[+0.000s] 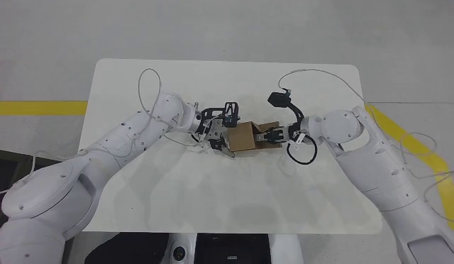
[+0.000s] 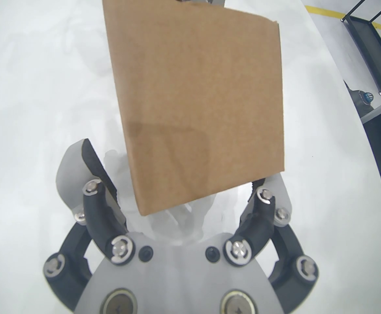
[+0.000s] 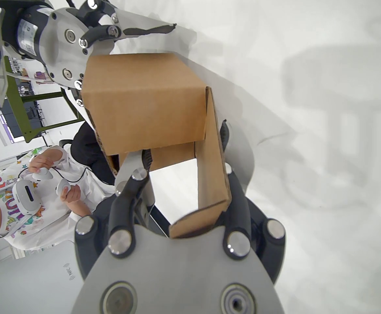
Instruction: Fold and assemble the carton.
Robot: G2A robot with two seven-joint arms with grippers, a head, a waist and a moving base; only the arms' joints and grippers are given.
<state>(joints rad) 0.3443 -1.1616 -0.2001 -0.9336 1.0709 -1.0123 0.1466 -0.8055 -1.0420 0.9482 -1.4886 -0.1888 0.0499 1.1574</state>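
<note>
A brown carton (image 1: 245, 136) sits mid-table between both arms, its body folded into a box shape. My left gripper (image 1: 221, 139) is at one end. In the left wrist view the carton's panel (image 2: 197, 99) stands between the spread fingers (image 2: 94, 165), and the left gripper (image 2: 177, 168) is open around it. My right gripper (image 1: 273, 135) is at the other end, where the carton (image 3: 144, 99) has loose flaps. One flap (image 3: 211, 151) lies along the inside of one finger (image 3: 226, 138). The right gripper (image 3: 184, 145) is open.
The white table (image 1: 142, 193) has free room on every side of the carton. Thin cables (image 1: 147, 86) loop above both arms. Only shadows and reflections show on the table at the left gripper's palm. A dark rack (image 2: 373, 50) stands beyond the table's edge.
</note>
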